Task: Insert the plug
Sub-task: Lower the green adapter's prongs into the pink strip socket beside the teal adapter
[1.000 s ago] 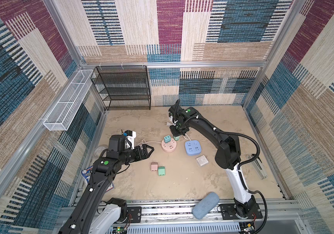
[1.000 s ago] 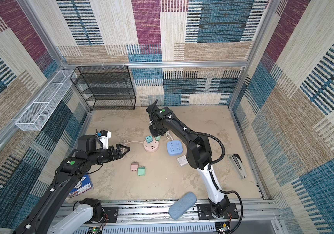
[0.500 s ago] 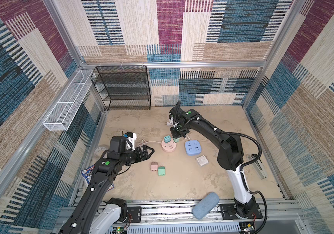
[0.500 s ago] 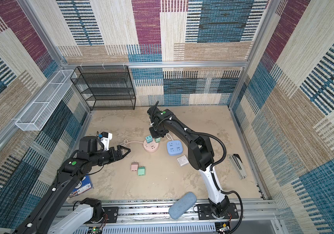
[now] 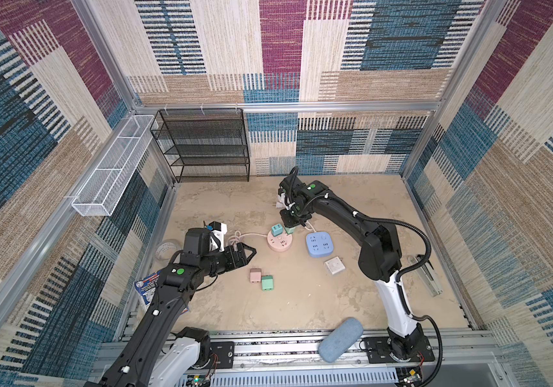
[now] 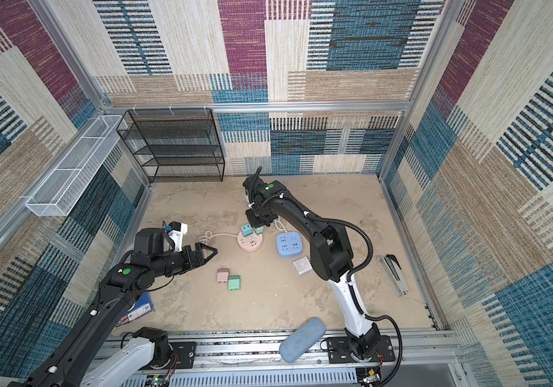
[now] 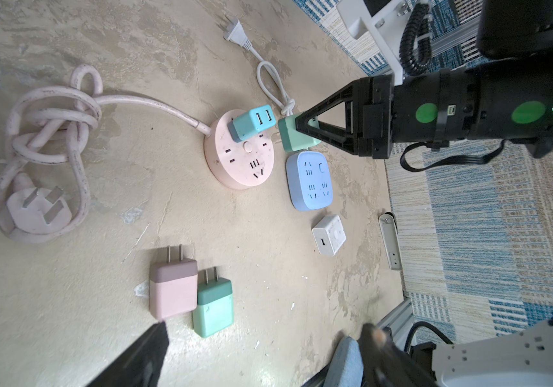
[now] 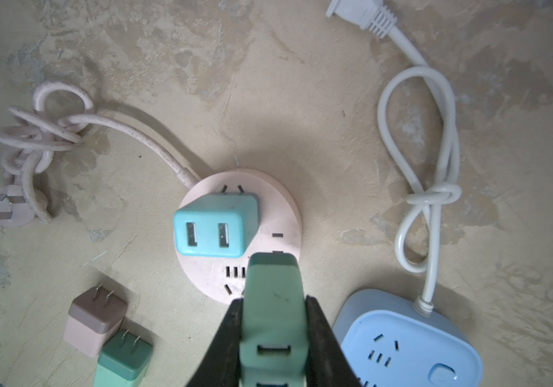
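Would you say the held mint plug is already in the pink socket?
Out: the mint plug, in the right gripper, is still in the air beside the pink socket.

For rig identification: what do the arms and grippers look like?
The left arm and right arm are black with white base links and round green stickers. A black ribbed hose loops beside the right arm. The left gripper and right gripper have black triangular open-frame fingers.

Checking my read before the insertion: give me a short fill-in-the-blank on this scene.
The charger in the right gripper's jaws is ___.
The turquoise charger is plugged into the ___ round strip.
The left gripper's jaws are ___.
Missing words: green, pink, open.
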Available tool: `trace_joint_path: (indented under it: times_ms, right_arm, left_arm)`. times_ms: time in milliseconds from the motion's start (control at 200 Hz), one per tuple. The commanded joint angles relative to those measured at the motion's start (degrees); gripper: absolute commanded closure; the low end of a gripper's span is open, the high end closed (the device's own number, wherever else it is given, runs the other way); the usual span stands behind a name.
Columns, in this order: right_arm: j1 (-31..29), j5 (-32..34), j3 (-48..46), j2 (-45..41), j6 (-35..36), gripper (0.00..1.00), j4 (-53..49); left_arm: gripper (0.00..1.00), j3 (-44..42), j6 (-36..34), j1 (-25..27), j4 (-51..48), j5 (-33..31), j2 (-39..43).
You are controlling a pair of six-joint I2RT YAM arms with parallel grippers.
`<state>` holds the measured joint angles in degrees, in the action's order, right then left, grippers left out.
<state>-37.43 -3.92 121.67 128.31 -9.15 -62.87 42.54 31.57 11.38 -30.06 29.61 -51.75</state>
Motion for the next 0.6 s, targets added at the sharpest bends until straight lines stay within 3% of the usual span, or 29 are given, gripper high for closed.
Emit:
trace_joint_path:
  times_ms: [0,596]
  right_arm:
    - [-0.1,-0.3,0.6,0.6,0.4,1.0,0.6]
    - [-0.1,1.9,1.8,3.1,1.1,1.0,1.7]
  left_arm:
    - [0.06,-0.1,1.0,0.0,2.3,1.3,-0.3]
    - [0.06,-0.6,1.1,-0.1,3.0,1.3,-0.5]
